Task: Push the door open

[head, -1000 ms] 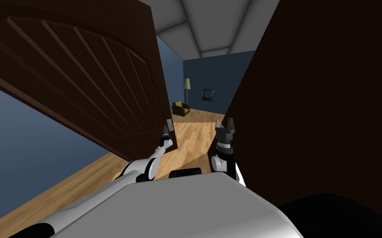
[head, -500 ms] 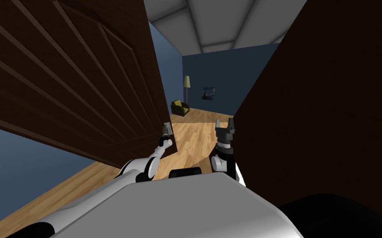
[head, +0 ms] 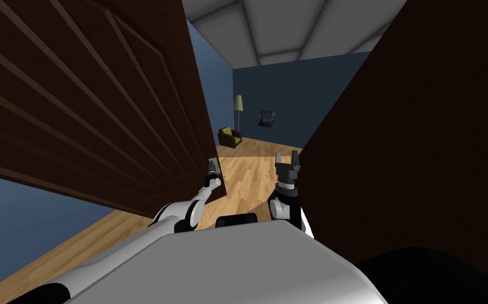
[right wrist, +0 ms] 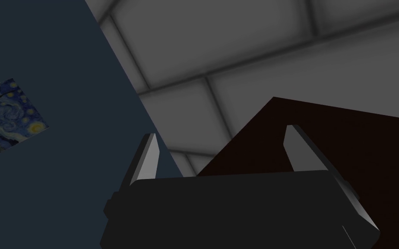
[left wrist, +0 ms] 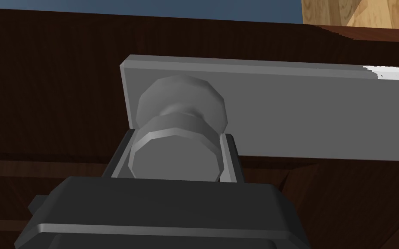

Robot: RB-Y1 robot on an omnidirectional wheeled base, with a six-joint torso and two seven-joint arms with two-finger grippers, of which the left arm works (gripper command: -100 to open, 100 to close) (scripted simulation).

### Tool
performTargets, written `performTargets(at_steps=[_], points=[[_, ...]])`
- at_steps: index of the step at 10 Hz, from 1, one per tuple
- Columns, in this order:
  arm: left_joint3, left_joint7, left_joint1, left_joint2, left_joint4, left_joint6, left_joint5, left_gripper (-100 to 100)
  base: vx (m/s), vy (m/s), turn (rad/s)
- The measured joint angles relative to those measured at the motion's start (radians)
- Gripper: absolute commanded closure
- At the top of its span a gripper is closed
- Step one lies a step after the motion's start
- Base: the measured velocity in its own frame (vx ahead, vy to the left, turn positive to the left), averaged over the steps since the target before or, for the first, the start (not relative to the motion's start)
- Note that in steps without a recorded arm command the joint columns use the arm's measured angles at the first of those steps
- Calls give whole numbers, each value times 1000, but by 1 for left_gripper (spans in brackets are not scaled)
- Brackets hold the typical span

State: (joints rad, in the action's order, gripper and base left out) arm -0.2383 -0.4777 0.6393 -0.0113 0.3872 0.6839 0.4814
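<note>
— As seen along the left gripper (left wrist: pixel 177 139), clamped on what?

— On a round grey knob (left wrist: pixel 180 103), with the fingers (left wrist: pixel 229 155) pressing its two sides. Set on a long grey plate (left wrist: pixel 306 112), fixed flat against the dark brown door (head: pixel 90 95).

— And standing how, from the head view?

— Swung ajar on the robot's left, its ribbed, panelled face slanting across the upper left. Free edge right at the left hand, low down near the middle.

— Past that edge?

— Open to a room with a light wooden floor (head: pixel 248 177), a dark blue wall (head: pixel 296 95) and a pale grey ceiling (head: pixel 269 26) crossed by dark seams.

— Anything deeper in?

— Against the far wall, a yellow-green armchair (head: pixel 231 138). Just beside it, a floor lamp (head: pixel 239 108) standing upright with a pale shade. Further along the same wall, a small blue picture (head: pixel 266 119) with yellow swirls.

— Over on the right side?

— Right gripper (head: pixel 287 158) raised and pointing upward, level with the left one across the gap of bare floor. Just beside a broad dark brown panel (head: pixel 422 158) rising on the right; touching it or not, cannot tell. Fingers (right wrist: pixel 149 158) spread apart, holding nothing between them.
</note>
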Motion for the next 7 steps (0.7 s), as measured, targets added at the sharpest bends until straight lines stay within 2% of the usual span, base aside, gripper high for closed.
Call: performTargets(at_steps=[2, 4, 5, 6, 7], points=[[0, 0, -4, 2, -3, -2, 0, 100, -6, -1, 0], [-8, -8, -8, 0, -4, -6, 8, 100, 130, -46, 25], [-11, 3, 21, -18, -72, 20, 14, 100, 135, -39, 31], [-20, -10, 2, -16, -35, 10, 21, 100, 65, -9, 21], [-16, 3, 34, -31, -88, 33, 19, 100, 24, 14, -13]])
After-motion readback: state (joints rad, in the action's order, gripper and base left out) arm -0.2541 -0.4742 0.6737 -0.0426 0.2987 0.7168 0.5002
